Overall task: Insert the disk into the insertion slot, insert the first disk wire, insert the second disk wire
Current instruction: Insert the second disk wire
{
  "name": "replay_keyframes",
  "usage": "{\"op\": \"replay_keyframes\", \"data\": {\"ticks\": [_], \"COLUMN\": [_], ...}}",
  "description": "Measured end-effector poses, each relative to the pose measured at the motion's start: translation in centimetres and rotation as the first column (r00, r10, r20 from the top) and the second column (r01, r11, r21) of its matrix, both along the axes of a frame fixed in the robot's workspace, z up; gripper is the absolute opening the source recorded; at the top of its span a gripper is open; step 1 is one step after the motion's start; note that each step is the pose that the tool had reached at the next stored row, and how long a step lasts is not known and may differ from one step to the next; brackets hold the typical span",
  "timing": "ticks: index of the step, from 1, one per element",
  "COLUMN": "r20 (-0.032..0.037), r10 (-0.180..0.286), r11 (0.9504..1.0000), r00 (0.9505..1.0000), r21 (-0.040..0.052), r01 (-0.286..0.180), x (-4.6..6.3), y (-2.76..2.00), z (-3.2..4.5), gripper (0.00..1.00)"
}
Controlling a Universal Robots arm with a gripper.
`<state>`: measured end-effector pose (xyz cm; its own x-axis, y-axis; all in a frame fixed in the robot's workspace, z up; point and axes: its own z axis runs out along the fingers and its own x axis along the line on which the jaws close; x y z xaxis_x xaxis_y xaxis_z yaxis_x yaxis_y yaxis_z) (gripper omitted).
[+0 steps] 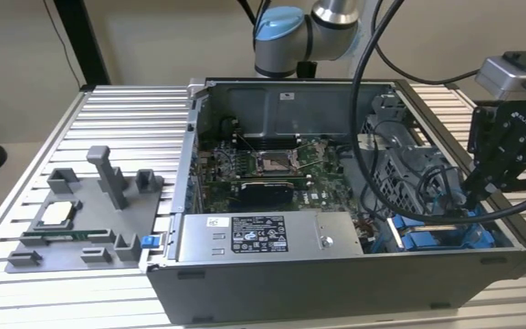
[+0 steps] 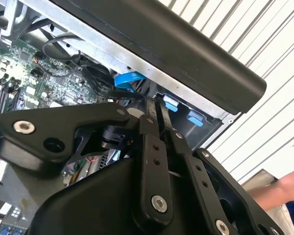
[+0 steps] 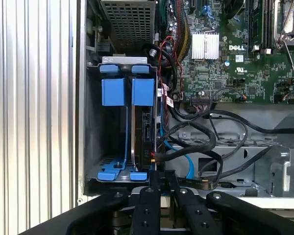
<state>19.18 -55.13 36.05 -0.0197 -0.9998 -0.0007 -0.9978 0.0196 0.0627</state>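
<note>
The disk [image 3: 143,132] stands on edge inside the insertion slot [image 3: 112,93], a grey metal bay with bright blue rails and tabs. This bay is in the computer case's near corner [image 1: 437,236] on the exterior view's right. My gripper [image 3: 162,177] hovers just above the bay's open end, its black fingers pressed together. A black flat-ended disk wire [image 3: 203,184] runs out from between them. The second wrist view shows the same closed fingers [image 2: 157,108] with a dark wire leading into their tips. In the exterior view the gripper [image 1: 476,195] hangs over the case's right wall.
The open case holds a motherboard [image 1: 272,164], a grey power-supply box [image 1: 263,236] and a perforated cage [image 3: 130,19]. Loose black and blue cables [image 3: 210,142] loop beside the bay. A grey parts fixture [image 1: 90,219] sits on the ribbed table. A person's hand [image 2: 279,191] is beyond the case.
</note>
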Motion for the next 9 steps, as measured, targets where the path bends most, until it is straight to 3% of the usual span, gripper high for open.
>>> {"op": "replay_keyframes", "data": {"ticks": [4, 9], "r20": [-0.0087, -0.0135], "r10": [-0.010, -0.015], "r11": [1.0000, 0.9999], "r00": [0.9999, 0.9998], "r21": [-0.0002, -0.0001], "r01": [0.010, 0.015], "x": [0.00, 0.06], "y": [-0.01, -0.05], "z": [0.16, 0.48], "gripper": [1.00, 1.00]}}
